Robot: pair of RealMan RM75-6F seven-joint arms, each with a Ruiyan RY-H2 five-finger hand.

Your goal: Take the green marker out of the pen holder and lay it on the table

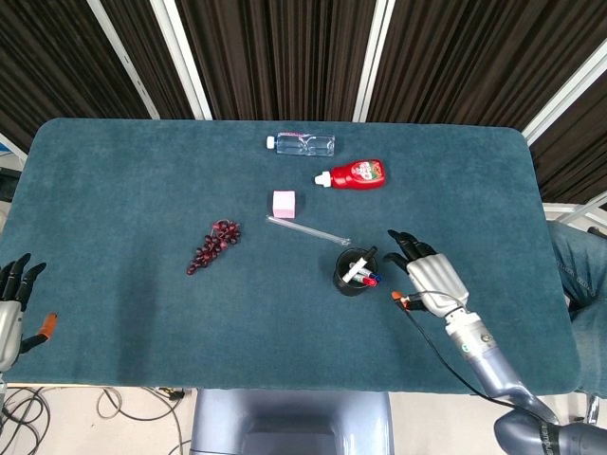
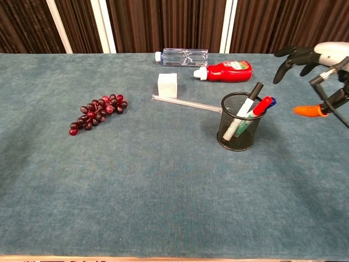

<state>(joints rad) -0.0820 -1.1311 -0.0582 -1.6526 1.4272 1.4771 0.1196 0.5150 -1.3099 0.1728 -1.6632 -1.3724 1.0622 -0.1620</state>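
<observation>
Head view shows the teal worktop (image 1: 123,190) from above, with the black mesh pen holder (image 1: 355,272) standing right of centre and the right robot hand (image 1: 432,277) just beside it on its right, fingers spread and pointing up the worktop, grasping nothing and not touching the holder. The left robot hand (image 1: 13,299) sits at the near left edge, well apart from everything, fingers apart and likewise released. In the chest view the pen holder (image 2: 241,130) holds several markers that lean to the right: the green marker (image 2: 244,121) stands inside with its body against the mesh, beside a red-capped marker (image 2: 262,105), a black-capped one (image 2: 255,90), and a blue tip behind them. The right robot hand (image 2: 305,56) hangs above and to the right of the holder, dark fingertips curving downward, apart from the markers. A clear rod (image 2: 185,102) lies on the worktop, one end reaching the holder's left side. Farther back lie a white cube (image 2: 167,85), a red ketchup bottle (image 2: 226,70) on its side, and a clear water bottle (image 2: 182,56) also on its side. A bunch of dark red grapes (image 2: 97,111) rests to the left, well apart from the holder.
</observation>
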